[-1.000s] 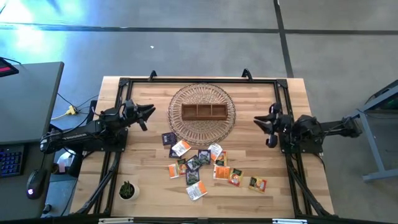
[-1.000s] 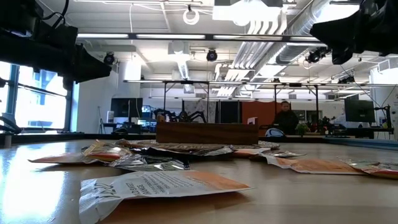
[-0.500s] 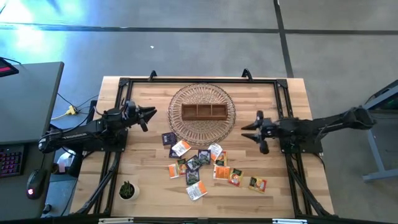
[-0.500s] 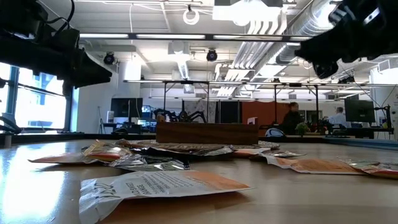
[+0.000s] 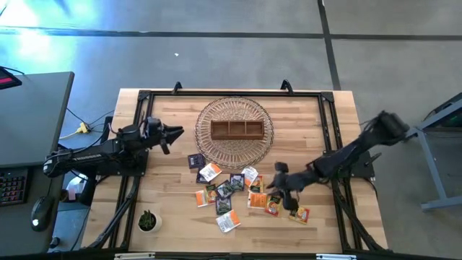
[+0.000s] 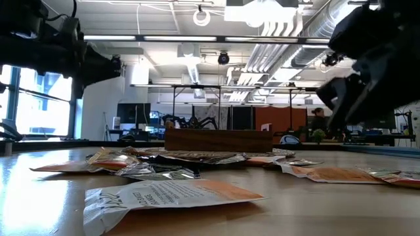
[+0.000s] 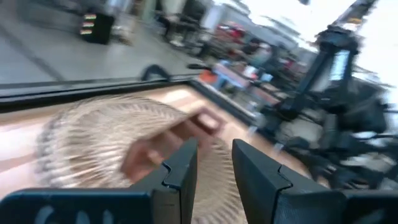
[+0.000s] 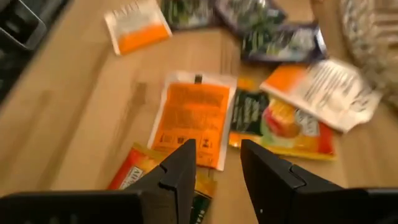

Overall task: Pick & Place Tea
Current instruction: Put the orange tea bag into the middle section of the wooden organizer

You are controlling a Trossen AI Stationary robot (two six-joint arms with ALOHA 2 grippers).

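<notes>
Several small tea sachets (image 5: 237, 192), orange, white, dark and green, lie flat in a loose pile on the wooden table between the basket and the near edge. In the low view, a white and orange sachet (image 6: 164, 196) lies nearest. My right gripper (image 5: 273, 189) is open and hovers over the pile's right side, above an orange sachet (image 8: 193, 118) and touching nothing; its fingers (image 8: 214, 168) frame that sachet. My left gripper (image 5: 177, 133) is open and waits in the air left of the round wire basket (image 5: 234, 130); its fingers (image 7: 214, 165) point at the basket.
A brown wooden three-compartment box (image 5: 237, 130) sits in the middle of the wire basket (image 7: 93, 137). A small potted plant (image 5: 148, 220) stands near the table's near left corner. A black frame runs along the table's edges (image 5: 328, 115). Bare wood lies right of the basket.
My right arm has swung out from the table's right side toward the left and the near edge, coming down over the right part of the sachet pile. My left gripper has crept slightly toward the basket. The sachets have not moved.
</notes>
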